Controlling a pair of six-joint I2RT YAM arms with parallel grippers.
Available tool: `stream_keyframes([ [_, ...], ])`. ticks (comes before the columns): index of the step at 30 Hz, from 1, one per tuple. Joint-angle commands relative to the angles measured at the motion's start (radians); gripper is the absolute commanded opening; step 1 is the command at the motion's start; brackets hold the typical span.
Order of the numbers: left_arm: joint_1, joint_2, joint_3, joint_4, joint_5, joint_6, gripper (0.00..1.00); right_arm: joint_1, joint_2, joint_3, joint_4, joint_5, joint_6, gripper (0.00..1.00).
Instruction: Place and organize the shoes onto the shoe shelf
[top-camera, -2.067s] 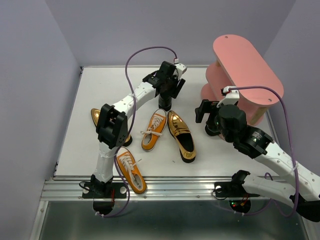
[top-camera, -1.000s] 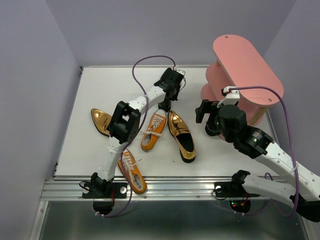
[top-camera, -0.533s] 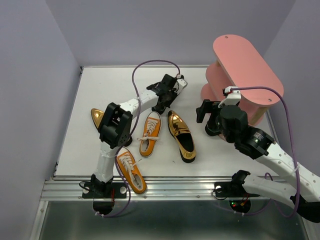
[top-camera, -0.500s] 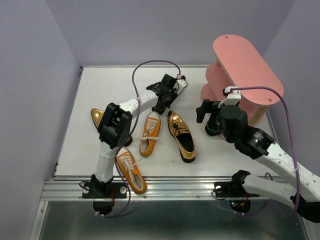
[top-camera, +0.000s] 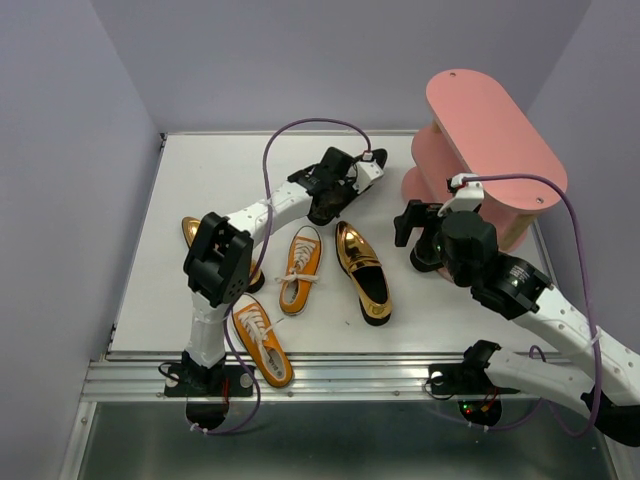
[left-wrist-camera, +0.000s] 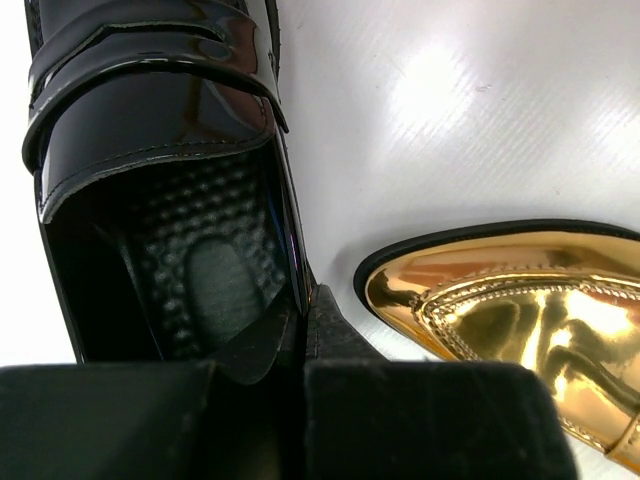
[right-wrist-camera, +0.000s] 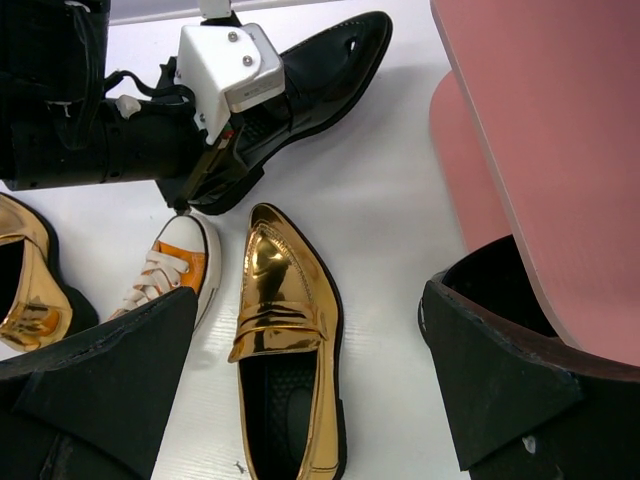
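My left gripper (top-camera: 322, 200) is shut on the side wall near the heel of a glossy black dress shoe (left-wrist-camera: 150, 130), whose toe points toward the back right (right-wrist-camera: 320, 70). A gold loafer (top-camera: 362, 270) lies just in front of it, with an orange sneaker (top-camera: 300, 268) to its left. Another orange sneaker (top-camera: 262, 340) lies at the near edge. A second gold loafer (top-camera: 193, 233) is partly hidden behind my left arm. My right gripper (top-camera: 418, 240) stands wide open above the table beside the pink shoe shelf (top-camera: 490, 120), the gold loafer (right-wrist-camera: 285, 290) below and to its left.
The shelf's boards (right-wrist-camera: 540, 120) overhang the table at the right. Something black (top-camera: 425, 262) sits at the shelf's foot, mostly hidden by my right gripper. Grey walls enclose the white table (top-camera: 200, 180) on the left, back and right.
My left gripper came down and closed on the black shoe, then swung it so its toe points back right. The farther orange sneaker slid slightly left. My right arm has not moved.
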Motion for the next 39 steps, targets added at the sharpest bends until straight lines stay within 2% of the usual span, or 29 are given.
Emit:
stream_keyframes([
  [1, -0.016, -0.098, 0.060, 0.034, 0.014, 0.088, 0.00, 0.009, -0.021, 0.016, 0.000, 0.033, 0.005, 1.00],
  [9, -0.036, -0.092, 0.121, -0.077, 0.098, 0.171, 0.00, 0.009, -0.030, 0.018, -0.008, 0.038, 0.011, 1.00],
  [20, -0.105, -0.061, 0.204, -0.092, 0.157, 0.215, 0.00, 0.009, -0.038, 0.029, -0.023, 0.042, 0.015, 1.00],
  [39, -0.166, 0.112, 0.436, -0.134, 0.213, 0.257, 0.00, 0.009, -0.053, 0.075, -0.051, 0.044, 0.012, 1.00],
])
